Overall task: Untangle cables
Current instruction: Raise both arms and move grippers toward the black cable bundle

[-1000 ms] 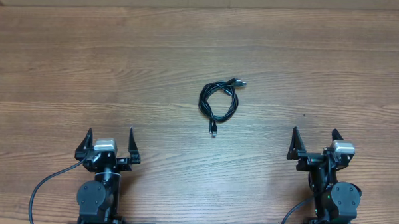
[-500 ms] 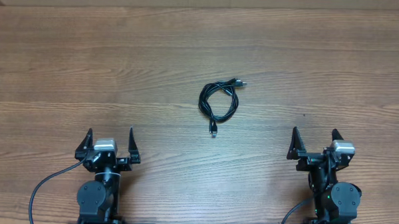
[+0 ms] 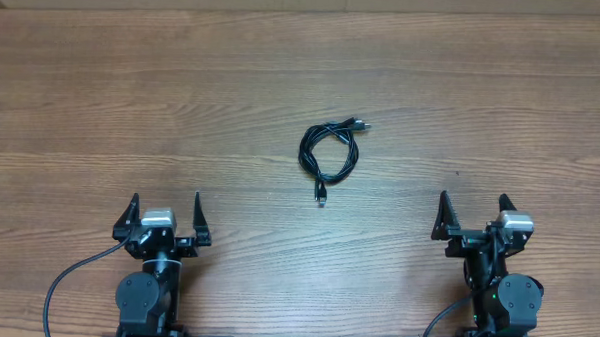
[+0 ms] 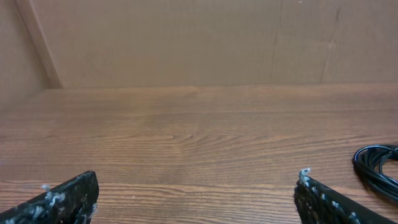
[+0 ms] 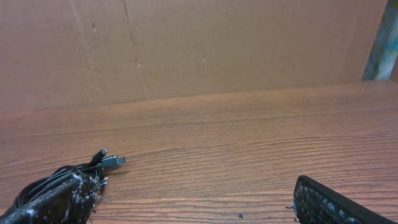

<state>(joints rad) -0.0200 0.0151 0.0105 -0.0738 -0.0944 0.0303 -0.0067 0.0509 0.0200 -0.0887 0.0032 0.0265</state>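
My left jaws and right jaws both stand wide and empty at the near edge of the desk (image 3: 304, 59). Well ahead, between them, the cables (image 3: 329, 153) lie in one small coil of thin black cord. I judge it light and limp, likely to slide on the wood. I'd pinch the plug tail (image 3: 320, 194) nearest me and pin the loop's far side.

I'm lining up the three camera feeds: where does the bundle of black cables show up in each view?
Overhead: the cables lie coiled near the middle of the table, ahead of both arms.
Left wrist: the cables sit at the right edge, cut off by the frame.
Right wrist: the cables are at the lower left, plug ends pointing right.
Shared landmark: the wood-grain table top, seen in all three.
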